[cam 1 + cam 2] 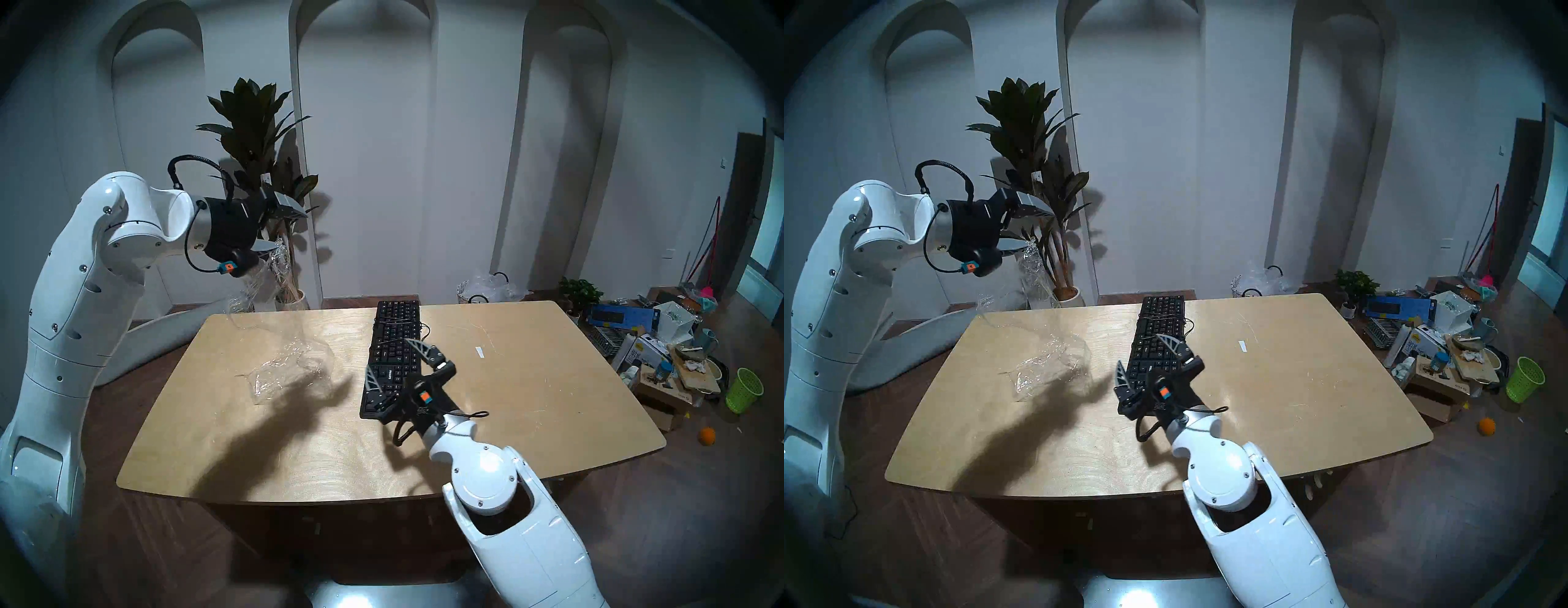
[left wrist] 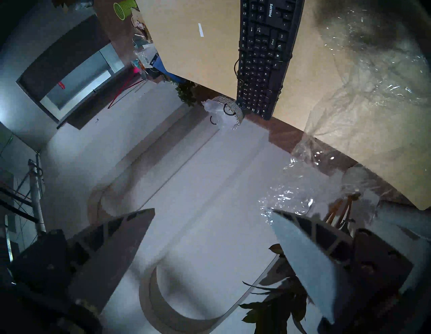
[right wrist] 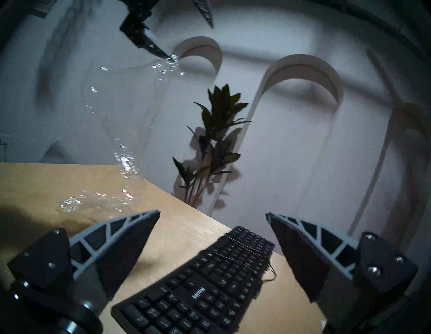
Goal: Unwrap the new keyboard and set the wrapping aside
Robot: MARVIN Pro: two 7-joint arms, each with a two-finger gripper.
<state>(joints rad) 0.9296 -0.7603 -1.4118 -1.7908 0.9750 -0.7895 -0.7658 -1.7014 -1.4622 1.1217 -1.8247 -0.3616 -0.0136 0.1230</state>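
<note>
Left end effector agape, wrapping clinging

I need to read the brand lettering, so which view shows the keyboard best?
The left wrist view: the keyboard lies unobstructed there, its white PHILIPS lettering legible. Both head views show its whole length, but the right hand covers its near part. The right wrist view shows it close, though blurred and cropped.

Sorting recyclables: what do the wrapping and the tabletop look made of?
The wrapping: thin clear plastic film, glossy; it wrinkles, glints, and the table shows through. The tabletop: probably light plywood or wood veneer, with a matte finish, faint grain and scratches.
</note>
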